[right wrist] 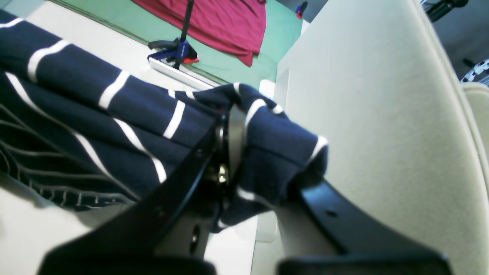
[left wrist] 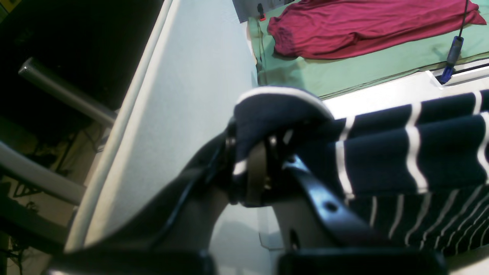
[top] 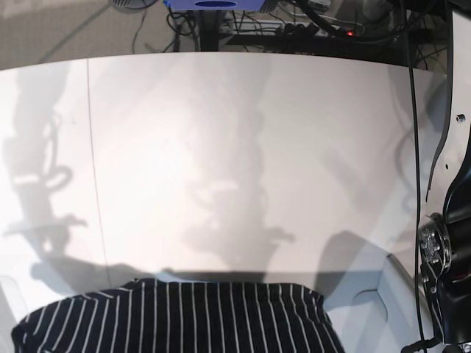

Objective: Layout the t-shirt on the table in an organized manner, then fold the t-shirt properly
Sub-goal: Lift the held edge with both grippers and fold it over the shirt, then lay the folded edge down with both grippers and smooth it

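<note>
The t-shirt is dark navy with thin white stripes. My left gripper is shut on a bunched corner of it, and the fabric runs off to the right. In the right wrist view my right gripper is shut on another bunched corner of the t-shirt, which stretches away to the left. In the base view the t-shirt spreads along the bottom edge over the white table and casts a shadow on it. Neither gripper shows in the base view.
A red cloth lies on a green surface beyond the table. A blue clamp stands at that border. A black arm rises at the base view's right edge. Cables and a blue stand sit past the far edge.
</note>
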`<action>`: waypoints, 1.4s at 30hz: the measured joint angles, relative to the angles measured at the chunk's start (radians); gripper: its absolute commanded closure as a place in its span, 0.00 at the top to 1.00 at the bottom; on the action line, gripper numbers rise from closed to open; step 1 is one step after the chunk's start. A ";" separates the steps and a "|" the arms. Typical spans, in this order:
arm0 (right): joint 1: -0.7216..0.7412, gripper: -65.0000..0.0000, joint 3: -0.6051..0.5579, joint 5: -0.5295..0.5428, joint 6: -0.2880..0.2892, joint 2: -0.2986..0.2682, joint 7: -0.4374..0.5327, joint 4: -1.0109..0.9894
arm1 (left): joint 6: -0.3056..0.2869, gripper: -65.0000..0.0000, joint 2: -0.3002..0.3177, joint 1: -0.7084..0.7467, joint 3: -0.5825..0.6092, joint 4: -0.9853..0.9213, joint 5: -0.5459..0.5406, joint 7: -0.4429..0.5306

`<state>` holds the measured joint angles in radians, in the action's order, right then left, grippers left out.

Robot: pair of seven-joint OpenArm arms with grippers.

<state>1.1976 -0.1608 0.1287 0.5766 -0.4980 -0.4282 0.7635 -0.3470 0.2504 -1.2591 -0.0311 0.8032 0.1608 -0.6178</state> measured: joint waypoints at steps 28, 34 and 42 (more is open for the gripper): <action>-0.207 0.00 0.055 0.026 0.008 -0.015 -0.117 0.010 | -0.085 0.00 0.033 0.337 0.005 0.354 -0.021 -0.226; -0.373 0.00 0.245 0.032 0.010 -0.018 -0.267 0.207 | -0.104 0.00 0.063 0.564 0.002 0.622 -0.056 -0.308; -0.703 0.00 0.416 0.052 0.008 0.046 -0.433 0.524 | -0.100 0.00 0.089 0.895 -0.109 0.944 -0.142 -0.476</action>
<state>0.4946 0.2554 0.1806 0.5842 -0.4519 -0.8612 1.2873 -0.4473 0.3389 -0.3637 -0.1406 1.7473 0.0193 -1.0935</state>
